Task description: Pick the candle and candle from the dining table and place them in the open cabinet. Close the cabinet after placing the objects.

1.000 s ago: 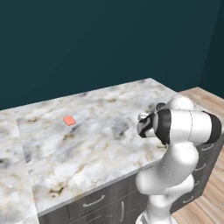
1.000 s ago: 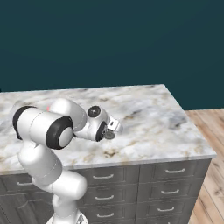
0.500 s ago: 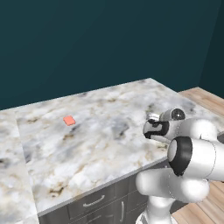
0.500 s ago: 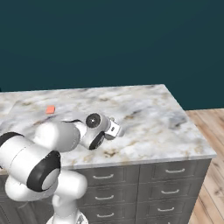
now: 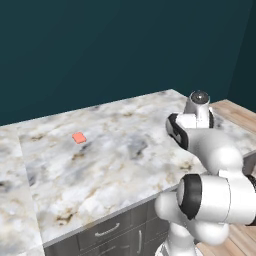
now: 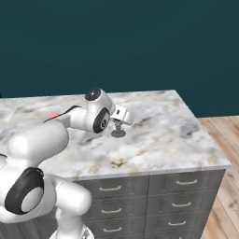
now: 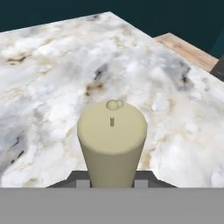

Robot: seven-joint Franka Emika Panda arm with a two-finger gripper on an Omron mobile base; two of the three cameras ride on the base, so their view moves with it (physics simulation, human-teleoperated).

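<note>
A cream candle stands upright between my fingertips, and my gripper is shut on it. From the right base view my gripper hangs over the middle of the dining table, with the candle's grey metal holder showing just below it, close above the marble. In the left base view my own arm hides the candle. The cabinet is in view under the marble.
A small orange-red block lies on the marble toward the far left, well away from my hand. Grey drawers with silver handles run under the table's front edge. Wooden floor lies to the right.
My arm has swung and folded, with the elbow dropping low. The hand has risen a little above the marble, taking the candle with it. The grip has stayed shut.
</note>
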